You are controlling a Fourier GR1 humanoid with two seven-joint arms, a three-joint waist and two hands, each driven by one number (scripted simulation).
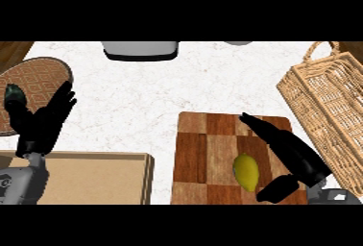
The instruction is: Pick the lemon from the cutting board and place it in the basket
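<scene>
**Trainee:** Where is the lemon [245, 172] lying at this stage?

**Supervisor:** It is resting on the cutting board [205, 158], toward the near right part of the checkered surface, its long axis running roughly away from the robot. Nothing is lifting it. Judging from that, the pick step is not yet done, and the transfer and the placing are both outstanding.

**Trainee:** How is the right hand [294, 158] standing relative to it?

**Supervisor:** The right hand is hovering over the board just to the right of the lemon. Its fingers are extending straight toward the far edge of the board, and the thumb is angling down toward the near end of the fruit. The fingers are apart and are not closing on anything. Whether the thumb is touching the lemon, I cannot tell from here.

**Trainee:** And the destination?

**Supervisor:** The basket [327, 103] is sitting on the desk [163, 86] at the right, just beyond the board's right edge, and it is showing no lemon inside.

**Trainee:** Is the other hand taking part?

**Supervisor:** No. The left hand [44, 122] is resting at the left, fingers straight and pointing up, well apart from the board. It is standing near a round woven mat [39, 79] and above a wooden box [92, 178].
</scene>
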